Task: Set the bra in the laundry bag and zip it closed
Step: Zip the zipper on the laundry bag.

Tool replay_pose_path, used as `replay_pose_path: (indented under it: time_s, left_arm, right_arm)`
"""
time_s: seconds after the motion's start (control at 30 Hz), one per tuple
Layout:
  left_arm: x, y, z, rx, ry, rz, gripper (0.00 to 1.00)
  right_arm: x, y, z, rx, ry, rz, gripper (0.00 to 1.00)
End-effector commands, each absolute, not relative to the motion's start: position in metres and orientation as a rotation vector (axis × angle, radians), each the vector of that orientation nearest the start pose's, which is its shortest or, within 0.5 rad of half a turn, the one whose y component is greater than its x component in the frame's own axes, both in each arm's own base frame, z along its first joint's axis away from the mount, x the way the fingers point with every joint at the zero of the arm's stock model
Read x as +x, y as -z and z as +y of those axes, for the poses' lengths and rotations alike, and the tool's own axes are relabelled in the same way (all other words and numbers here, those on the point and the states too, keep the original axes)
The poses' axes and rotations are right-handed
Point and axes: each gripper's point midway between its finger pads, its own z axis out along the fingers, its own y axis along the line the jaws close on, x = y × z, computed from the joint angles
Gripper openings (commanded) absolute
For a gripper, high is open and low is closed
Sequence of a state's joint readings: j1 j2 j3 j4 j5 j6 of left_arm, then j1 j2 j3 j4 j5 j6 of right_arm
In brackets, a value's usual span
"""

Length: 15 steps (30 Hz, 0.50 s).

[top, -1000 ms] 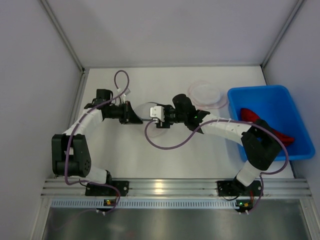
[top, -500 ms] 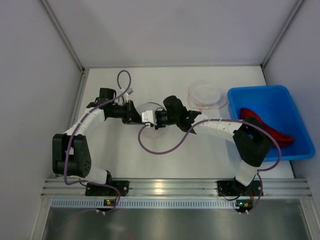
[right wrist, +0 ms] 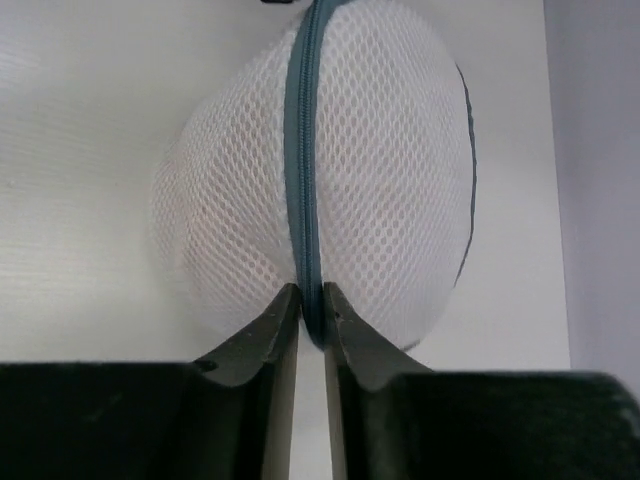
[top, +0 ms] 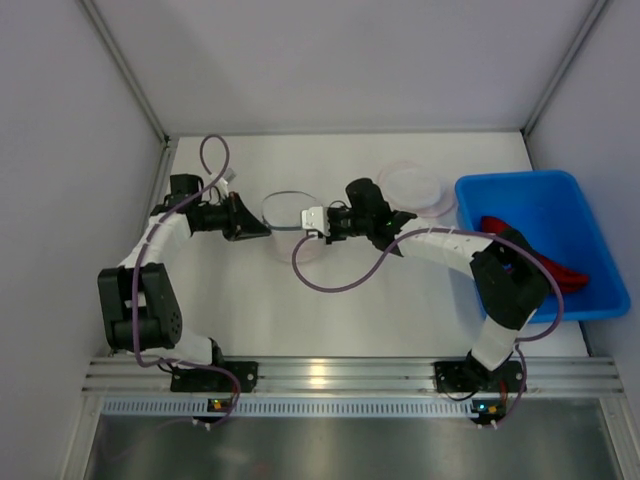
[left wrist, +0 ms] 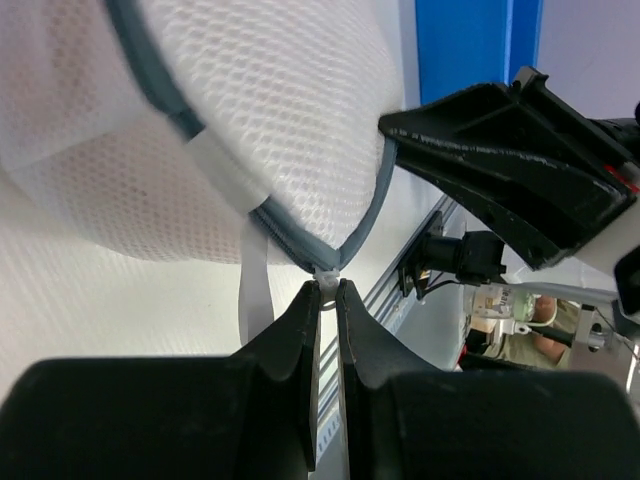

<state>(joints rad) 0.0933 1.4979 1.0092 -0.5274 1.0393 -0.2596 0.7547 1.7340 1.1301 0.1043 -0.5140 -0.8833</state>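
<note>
- White worktop [top: 300, 320], mesh laundry bag [top: 285, 212] left of its middle.
- Left gripper [left wrist: 327, 290] pinches the bag's grey rim [left wrist: 370, 215].
- Right gripper [right wrist: 310, 300] clamps its zipper [right wrist: 303, 150].

A: What's the surface?
B: White tabletop [top: 250, 310], metal rail [top: 340, 375] along the near edge.
A: What's on it?
B: White mesh laundry bag [top: 283, 212], rounded, approx mid-table, a bit left of ctr. Blue plastic bin [top: 510, 180] on the right side. Round see-through disc w/ pinkish rim [top: 405, 185] just beside the bin's far-left corner.
A: Bag & bin touching?
B: No, well apart.
</note>
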Motion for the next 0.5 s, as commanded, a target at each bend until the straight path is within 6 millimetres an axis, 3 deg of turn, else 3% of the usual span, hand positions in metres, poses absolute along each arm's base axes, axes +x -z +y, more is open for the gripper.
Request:
replay_pose_path:
  time_s: [0.0, 0.03, 0.07, 0.17, 0.2, 0.33, 0.47]
  left_arm:
    - [0.312, -0.189, -0.128, 0.054, 1.448, 2.267, 0.00]
    - [0.308, -0.193, -0.135, 0.091, 1.466, 2.258, 0.00]
    - [0.305, -0.194, -0.139, 0.113, 1.467, 2.256, 0.00]
    - [0.295, -0.201, -0.154, 0.182, 1.476, 2.256, 0.00]
    - [0.293, -0.201, -0.157, 0.187, 1.474, 2.260, 0.00]
    - [0.291, -0.198, -0.160, 0.177, 1.467, 2.279, 0.00]
    - [0.292, -0.199, -0.161, 0.171, 1.490, 2.281, 0.00]
  right_arm:
    - [0.341, -0.159, 0.371, -1.671, -0.392, 1.124, 0.18]
    - [0.341, -0.162, 0.373, -1.667, -0.400, 1.126, 0.27]
    - [0.340, -0.167, 0.375, -1.650, -0.421, 1.136, 0.45]
    - [0.334, -0.192, 0.385, -1.603, -0.470, 1.121, 0.61]
    - [0.332, -0.204, 0.388, -1.590, -0.484, 1.103, 0.61]
    - [0.306, -0.218, 0.407, -1.597, -0.570, 1.054, 0.62]
    - [0.292, -0.213, 0.424, -1.631, -0.599, 1.006, 0.61]
